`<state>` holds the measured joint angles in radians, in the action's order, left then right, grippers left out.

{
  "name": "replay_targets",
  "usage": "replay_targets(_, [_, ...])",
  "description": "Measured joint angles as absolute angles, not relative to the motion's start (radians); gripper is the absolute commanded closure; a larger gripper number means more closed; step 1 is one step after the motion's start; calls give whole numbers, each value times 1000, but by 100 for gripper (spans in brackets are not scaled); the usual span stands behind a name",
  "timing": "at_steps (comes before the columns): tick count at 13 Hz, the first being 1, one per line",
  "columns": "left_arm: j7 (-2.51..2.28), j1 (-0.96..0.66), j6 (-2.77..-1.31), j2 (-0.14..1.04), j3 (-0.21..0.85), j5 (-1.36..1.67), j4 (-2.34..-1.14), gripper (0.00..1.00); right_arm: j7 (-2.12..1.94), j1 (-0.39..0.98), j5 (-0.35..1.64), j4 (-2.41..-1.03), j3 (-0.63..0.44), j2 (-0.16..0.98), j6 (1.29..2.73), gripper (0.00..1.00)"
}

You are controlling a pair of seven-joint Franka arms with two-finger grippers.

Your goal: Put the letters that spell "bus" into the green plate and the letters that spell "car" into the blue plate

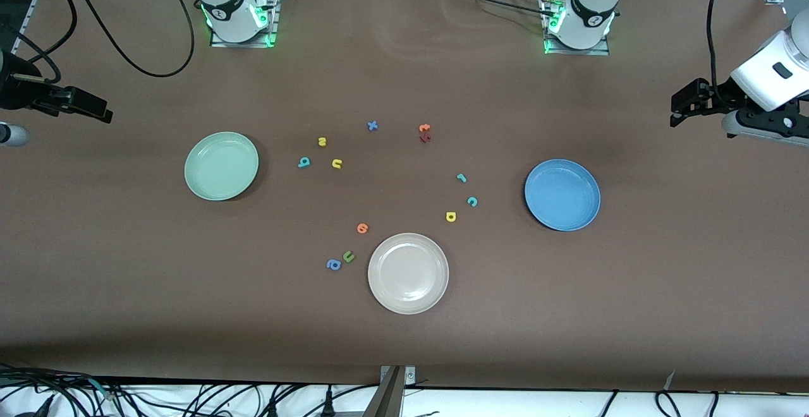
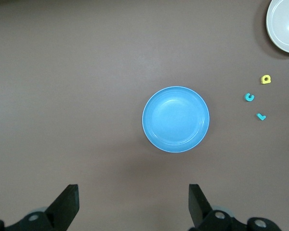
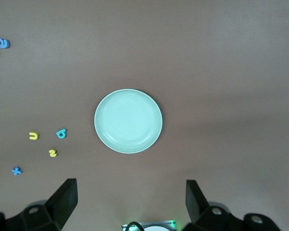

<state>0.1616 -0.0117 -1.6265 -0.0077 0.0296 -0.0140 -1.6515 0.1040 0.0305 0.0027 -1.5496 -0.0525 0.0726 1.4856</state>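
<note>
Both arms wait up high at the table ends, nothing held. Left gripper (image 2: 132,207) hangs w/ fingers spread wide over bare brown table (image 1: 663,278) at the left arm's end; the blue plate (image 1: 562,194) sits on the table under its wrist cam, well clear of the fingers (image 2: 67,204), w/ open cloth all round its rim. Right gripper (image 3: 130,207) is likewise wide open over the right arm's end; the green plate (image 1: 221,165) lies below it, rim free on every side. Both plates empty, round, shallow, glossy; green one is pale mint, blue one mid-blue. From the left gripper, "car" letters lie past the blue plate toward table centre: teal r (image 1: 461,178), teal c (image 1: 471,201), yellow a (image 1: 450,217), loosely strung, apart from each other, near the plate but not touching. From the right gripper, "bus" letters lie past the green plate toward centre: teal b (image 1: 304,162), yellow u (image 1: 337,163), yellow s (image 1: 322,141), a small loose cluster, none touching. All tiny, flat on the cloth. Other bits: beige-white plate (image 1: 408,273) nearest the front cam, w/ orange letter (image 1: 362,228), green u (image 1: 348,256) and blue a (image 1: 334,265) beside it; blue x (image 1: 372,126) and an orange/red pair (image 1: 425,132) nearer the bases. Wide bare cloth along all table edges.
</note>
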Motion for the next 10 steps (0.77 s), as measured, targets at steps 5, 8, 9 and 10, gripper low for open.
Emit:
replay_targets(5, [162,-12,-1626,-8,30,-14,-1652,0,113,31,3,-1557,-49,75,1492,1])
replay_targets(8, [162,-12,-1626,-8,30,-14,-1652,0,114,31,3,-1558,-49,75,1492,1])
replay_targets(9, [162,-12,-1626,-8,30,-14,-1652,0,114,31,3,-1558,-49,75,1492,1])
replay_targets(10, [162,-12,-1626,-8,30,-14,-1652,0,114,31,3,-1557,-49,75,1492,1])
